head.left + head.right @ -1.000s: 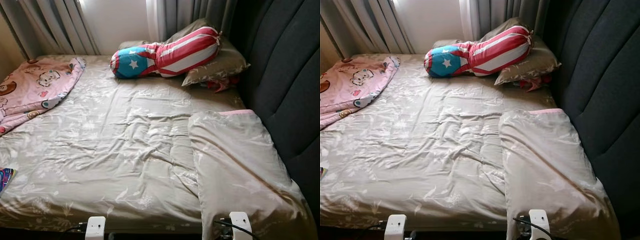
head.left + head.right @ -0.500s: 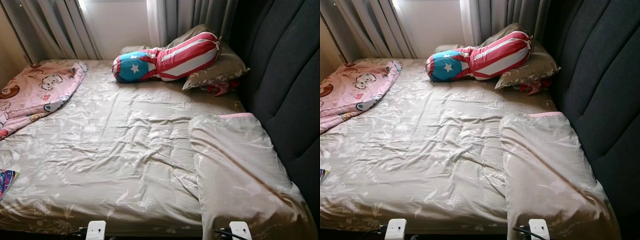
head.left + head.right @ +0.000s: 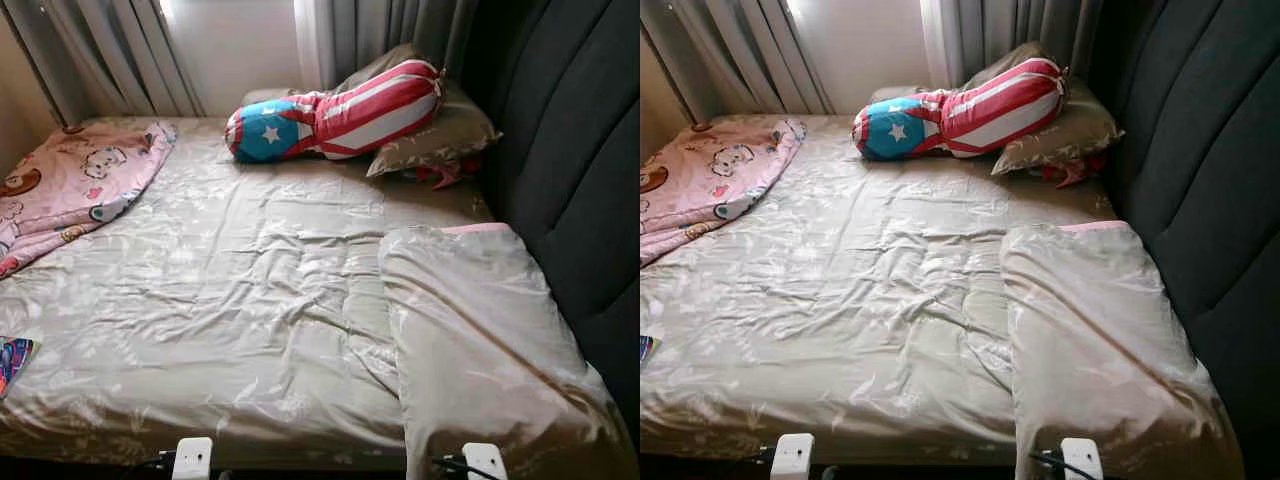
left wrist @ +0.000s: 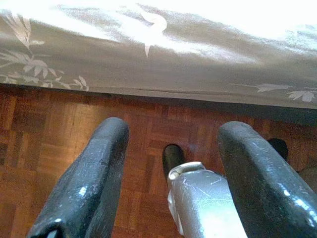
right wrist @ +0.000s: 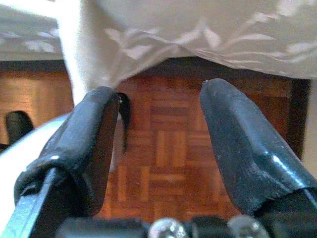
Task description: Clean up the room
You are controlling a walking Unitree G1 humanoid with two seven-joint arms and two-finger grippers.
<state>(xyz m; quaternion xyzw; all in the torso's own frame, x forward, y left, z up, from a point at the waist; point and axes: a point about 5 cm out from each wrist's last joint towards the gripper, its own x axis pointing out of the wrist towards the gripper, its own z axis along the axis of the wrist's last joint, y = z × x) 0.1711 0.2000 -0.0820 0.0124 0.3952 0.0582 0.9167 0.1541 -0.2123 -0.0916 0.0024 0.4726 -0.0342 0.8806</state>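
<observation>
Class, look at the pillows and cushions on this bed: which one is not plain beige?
The bolster cushion by the curtains: red-and-white stripes with a blue, white-starred end. The pillow beneath it and the near pillow are beige.

Camera's drifting a touch, bed (image 3: 250,300) sliding slightly in view; nothing on it seems to have moved, as far as I can tell.

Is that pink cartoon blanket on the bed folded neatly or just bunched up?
Neither. The pink blanket lies loosely spread and mostly flat at the bed's far left corner, edges curled and uneven, spilling toward the left side of the beige bedsheet.
</observation>
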